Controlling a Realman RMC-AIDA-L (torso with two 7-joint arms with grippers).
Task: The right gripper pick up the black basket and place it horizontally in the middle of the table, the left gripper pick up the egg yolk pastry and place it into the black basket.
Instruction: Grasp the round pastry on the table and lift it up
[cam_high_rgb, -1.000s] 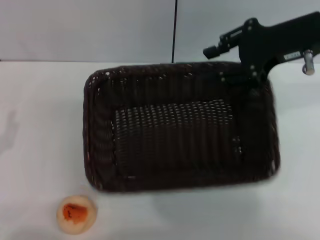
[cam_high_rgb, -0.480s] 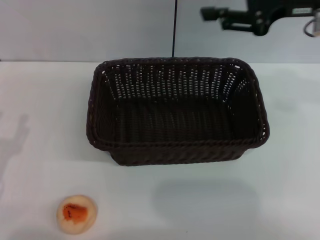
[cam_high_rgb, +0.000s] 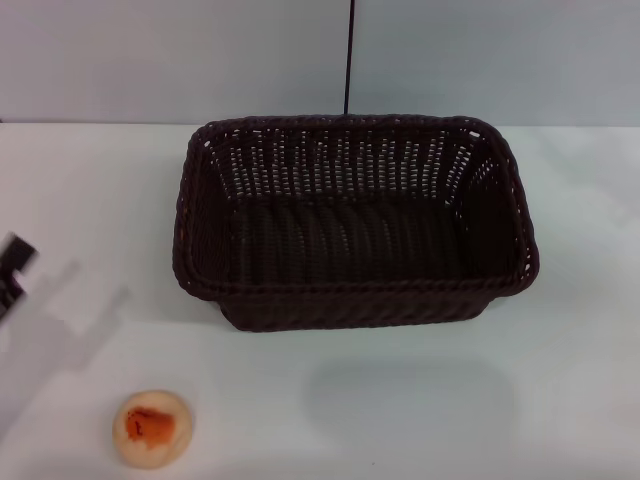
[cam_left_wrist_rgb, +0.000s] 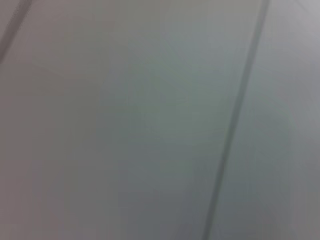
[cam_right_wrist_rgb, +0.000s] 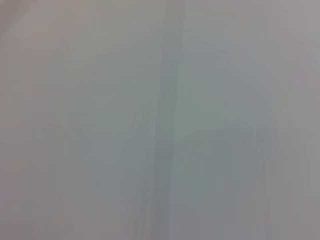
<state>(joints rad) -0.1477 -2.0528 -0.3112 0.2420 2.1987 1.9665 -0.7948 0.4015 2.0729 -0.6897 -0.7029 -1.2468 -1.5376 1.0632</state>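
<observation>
The black basket stands upright, long side across, in the middle of the white table; it is empty. The egg yolk pastry lies on the table at the near left, apart from the basket. My left gripper shows only as a black tip at the left edge of the head view, above and left of the pastry. My right gripper is out of view. Both wrist views show only a grey wall.
A grey wall with a dark vertical seam rises behind the table's far edge. Bare tabletop lies between the basket and the pastry and along the near right.
The right arm let go of the basket, lifted away to the upper right and left the view. The basket now rests flat. The left gripper has entered at the left edge.
</observation>
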